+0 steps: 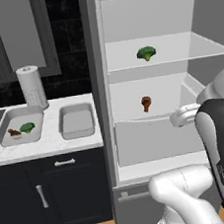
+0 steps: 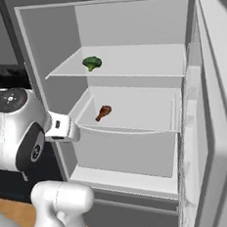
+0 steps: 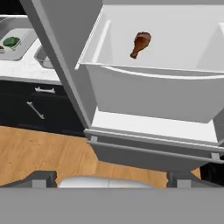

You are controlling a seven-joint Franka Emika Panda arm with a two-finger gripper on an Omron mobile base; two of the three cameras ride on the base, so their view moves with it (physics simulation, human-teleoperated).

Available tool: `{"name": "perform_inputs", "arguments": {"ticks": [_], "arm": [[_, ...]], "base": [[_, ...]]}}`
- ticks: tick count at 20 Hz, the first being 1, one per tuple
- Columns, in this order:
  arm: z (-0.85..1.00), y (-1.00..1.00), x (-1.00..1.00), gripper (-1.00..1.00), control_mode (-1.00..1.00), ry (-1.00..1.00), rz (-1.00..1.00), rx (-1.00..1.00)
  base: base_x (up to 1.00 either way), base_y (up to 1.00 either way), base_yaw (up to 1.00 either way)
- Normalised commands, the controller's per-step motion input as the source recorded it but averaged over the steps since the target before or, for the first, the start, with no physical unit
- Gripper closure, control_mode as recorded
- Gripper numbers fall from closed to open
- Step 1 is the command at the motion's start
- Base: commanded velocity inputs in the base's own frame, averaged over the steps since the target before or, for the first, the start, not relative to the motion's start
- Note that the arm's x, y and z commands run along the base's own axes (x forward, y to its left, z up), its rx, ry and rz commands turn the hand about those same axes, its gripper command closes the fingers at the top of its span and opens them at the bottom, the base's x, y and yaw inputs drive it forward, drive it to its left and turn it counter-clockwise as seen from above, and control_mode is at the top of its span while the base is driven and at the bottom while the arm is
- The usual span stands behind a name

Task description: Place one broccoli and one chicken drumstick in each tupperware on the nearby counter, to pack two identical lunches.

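Here the spread, empty gripper [image 3: 111,177] faces the open fridge [image 2: 126,21], where a chicken drumstick [image 3: 140,43] lies in the drawer and a broccoli [image 1: 146,53] sits above; likely next: reach in for the drumstick, bound for the empty tupperware [image 1: 76,122].

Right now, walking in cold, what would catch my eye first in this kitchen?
Probably the open fridge, nearly bare: one broccoli on its upper shelf and one chicken drumstick on the shelf below. Next, on the counter to its left, two grey tupperware trays side by side: the left tray already holds a broccoli and a drumstick, the right tray holds nothing. The white robot arm stands in front of the fridge.
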Motion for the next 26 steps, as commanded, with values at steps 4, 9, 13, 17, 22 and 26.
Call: {"name": "perform_inputs", "arguments": {"ticks": [4, 9, 13, 17, 22, 26], "arm": [[0.55, -0.35, 0.92, -1.0, -1.0, -0.15, -0.03, 0.14], [0.84, -0.07, 1.0, -1.0, -1.0, -0.07, -0.09, 0.19], [0.83, 0.0, 0.97, -1.0, -1.0, 0.0, -0.19, 0.27], [0.24, 0.0, 0.67, -1.0, -1.0, 0.0, -0.27, 0.42], [0.0, -0.06, 0.73, -1.0, -1.0, 0.0, -0.22, 0.27], [0.0, -0.03, 0.9, -1.0, -1.0, 0.0, -0.09, 0.03]], "base": [[0.0, 0.0, 0.0], [0.0, 0.0, 0.0], [0.0, 0.0, 0.0], [0.0, 0.0, 0.0], [0.0, 0.0, 0.0], [0.0, 0.0, 0.0]]}}
